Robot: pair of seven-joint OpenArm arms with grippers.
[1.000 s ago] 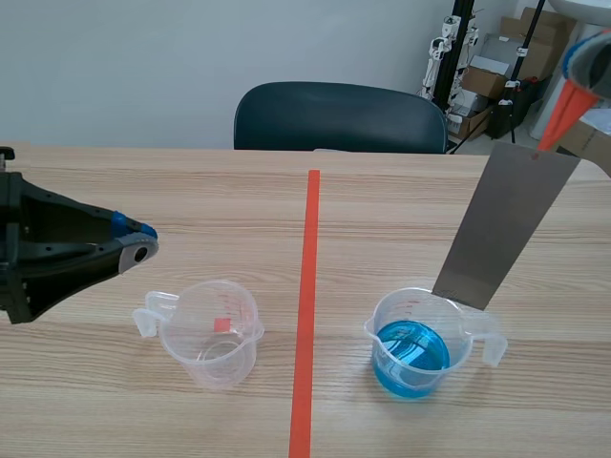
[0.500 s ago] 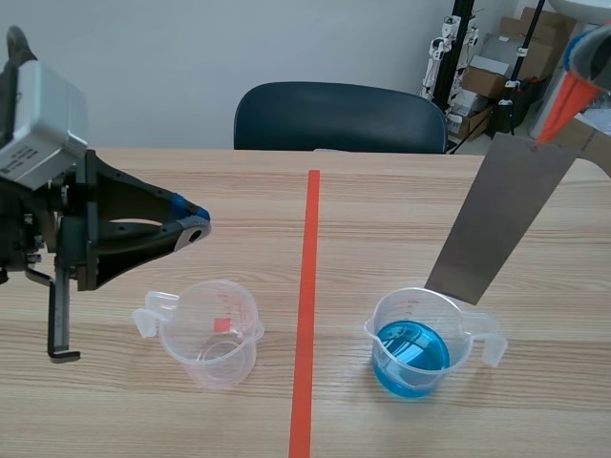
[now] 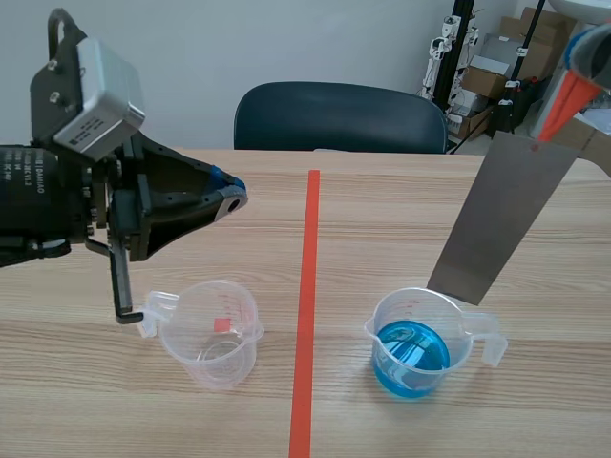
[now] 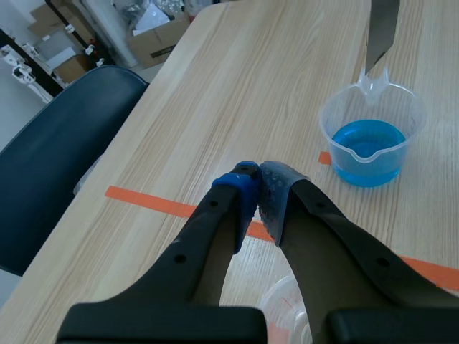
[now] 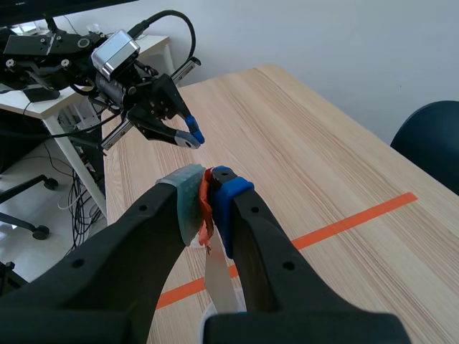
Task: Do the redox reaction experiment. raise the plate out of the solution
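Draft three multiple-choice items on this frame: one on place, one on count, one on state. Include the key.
1. On which side of the tape line does the cup of blue liquid stand?
A. the left arm's side
B. on the line
C. the right arm's side

2. How many measuring cups are on the table?
A. one
B. two
C. three

3. The metal plate has its lower end:
A. held above the liquid
B. dipped in the liquid
C. flat on the table

Key:
1 C: it stands on the side the right arm comes in from.
2 B: the empty cup and the blue one.
3 A: the right gripper holds it hanging, with its end near the cup's rim.
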